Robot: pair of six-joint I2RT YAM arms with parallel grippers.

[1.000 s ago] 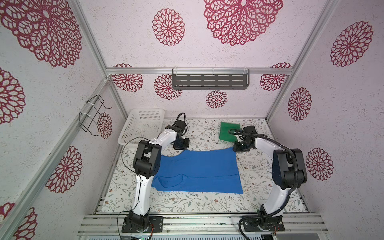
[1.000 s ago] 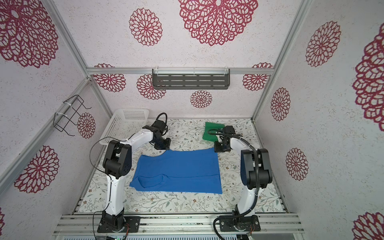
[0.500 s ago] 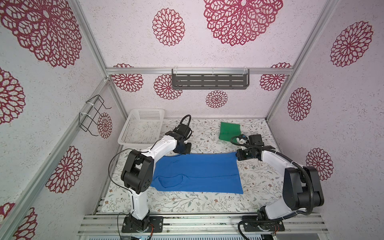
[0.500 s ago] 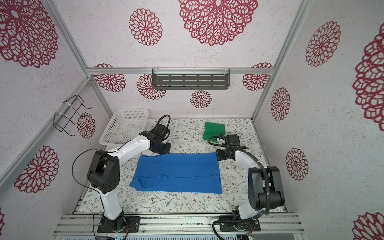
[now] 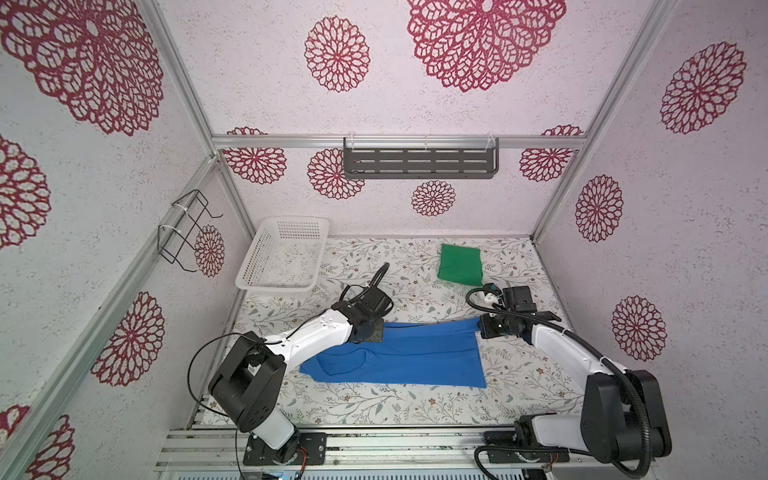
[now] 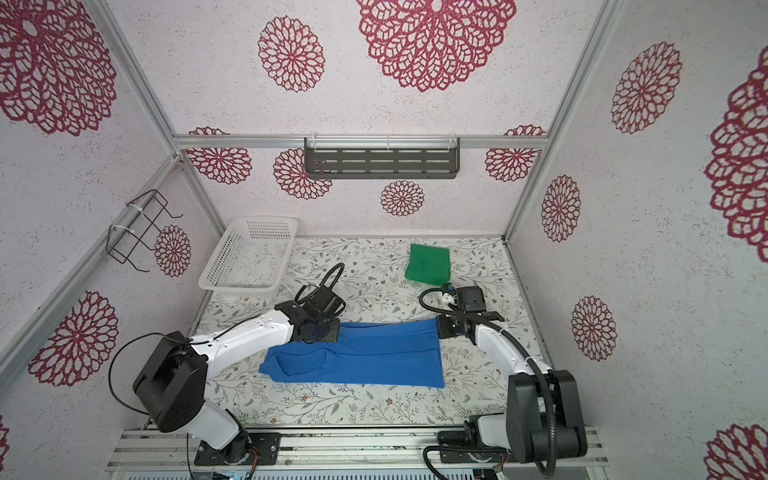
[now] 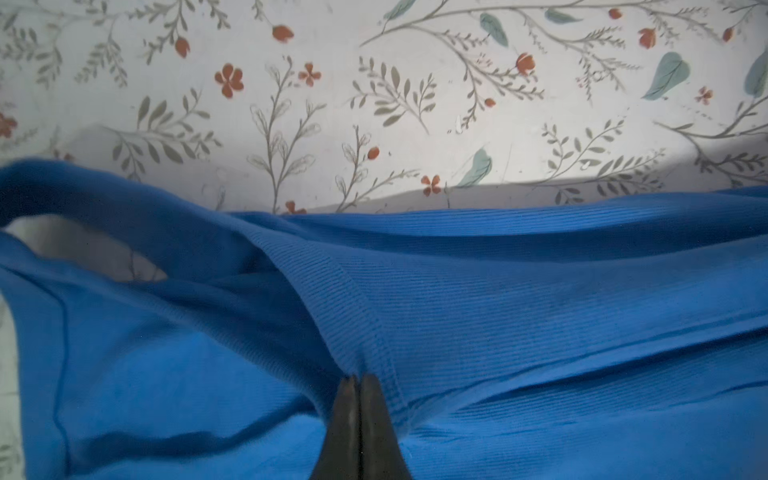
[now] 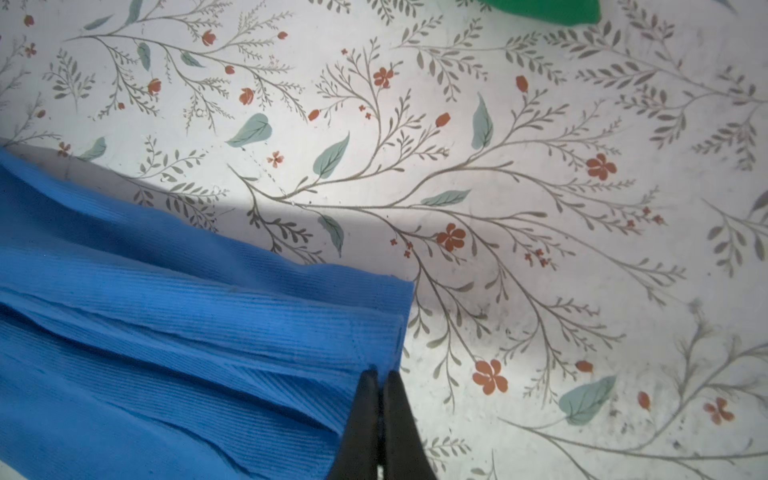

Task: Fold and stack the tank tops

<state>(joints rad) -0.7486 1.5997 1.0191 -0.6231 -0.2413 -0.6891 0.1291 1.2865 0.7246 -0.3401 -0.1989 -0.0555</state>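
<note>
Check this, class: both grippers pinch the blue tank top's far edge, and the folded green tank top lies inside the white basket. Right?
The green tank top lies folded on the table at the back right, apart from the white basket, as both top views show. The rest holds: the left gripper and right gripper pinch the far edge of the blue tank top.

The royal blue tank top (image 5: 407,357) spreads between the left claw (image 7: 359,380) and right claw (image 8: 380,374), its far edge pinched in both. The folded green tank top (image 5: 460,264) lies flat beyond the right claw.
</note>
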